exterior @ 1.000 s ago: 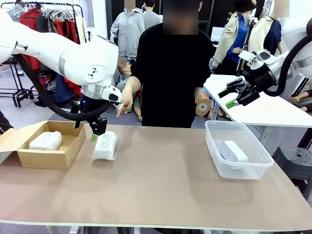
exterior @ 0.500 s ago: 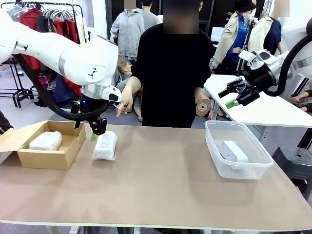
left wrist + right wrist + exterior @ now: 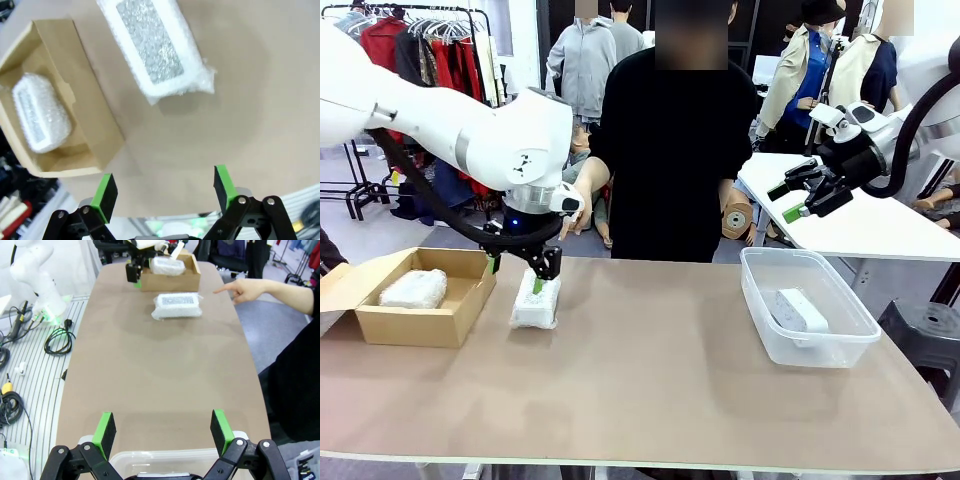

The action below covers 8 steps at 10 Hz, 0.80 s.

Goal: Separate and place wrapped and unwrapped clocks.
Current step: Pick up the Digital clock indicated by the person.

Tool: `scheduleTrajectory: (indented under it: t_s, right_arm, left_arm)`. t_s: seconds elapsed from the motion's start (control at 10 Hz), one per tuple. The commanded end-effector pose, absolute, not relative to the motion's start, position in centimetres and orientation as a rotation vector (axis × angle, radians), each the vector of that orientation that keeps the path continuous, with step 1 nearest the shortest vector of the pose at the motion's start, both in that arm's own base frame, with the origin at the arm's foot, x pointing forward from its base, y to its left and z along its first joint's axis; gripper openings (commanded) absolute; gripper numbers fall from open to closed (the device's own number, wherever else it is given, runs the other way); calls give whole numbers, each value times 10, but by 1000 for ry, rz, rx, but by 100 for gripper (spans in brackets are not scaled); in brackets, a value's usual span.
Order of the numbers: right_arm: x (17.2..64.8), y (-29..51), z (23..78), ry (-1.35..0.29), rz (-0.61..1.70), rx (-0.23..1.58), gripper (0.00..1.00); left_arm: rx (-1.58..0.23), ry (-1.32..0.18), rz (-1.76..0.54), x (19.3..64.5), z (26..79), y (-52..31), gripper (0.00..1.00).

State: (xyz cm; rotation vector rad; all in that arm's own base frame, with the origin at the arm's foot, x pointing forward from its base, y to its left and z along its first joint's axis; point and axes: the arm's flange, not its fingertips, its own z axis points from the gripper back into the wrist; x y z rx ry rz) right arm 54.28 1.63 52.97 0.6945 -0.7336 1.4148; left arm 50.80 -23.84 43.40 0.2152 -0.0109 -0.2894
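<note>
1. The left pincer (image 3: 516, 274) hung released, jaws wide, over a bubble-wrapped white block (image 3: 536, 300) lying on the tan surface (image 3: 660, 380) just right of the brown cardboard box (image 3: 410, 325).
2. A second bubble-wrapped block (image 3: 413, 288) lay inside that box.
3. The bare smooth white block (image 3: 798, 309) sat in the clear plastic tub (image 3: 752, 290), well right of the box.
4. The right pincer (image 3: 785, 200) was released and empty, above the tub.

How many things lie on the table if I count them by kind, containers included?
Wrapped clocks: 2
Unwrapped clock: 1
Cardboard box: 1
Clear tub: 1
Total: 5
</note>
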Motion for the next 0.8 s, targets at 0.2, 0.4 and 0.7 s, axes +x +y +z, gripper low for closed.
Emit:
scheduleTrajectory:
  t_s: [0.2,0.4,0.7]
  right_arm:
    - [542,17,533,-737,1418,689,100]
    - [542,17,533,-737,1418,689,100]
    - [542,17,533,-737,1418,689,100]
  left_arm:
    - [81,-103,-69,553,408,-235,100]
    - [63,-122,-43,584,399,-228,100]
    - [94,-128,-41,606,386,-225,100]
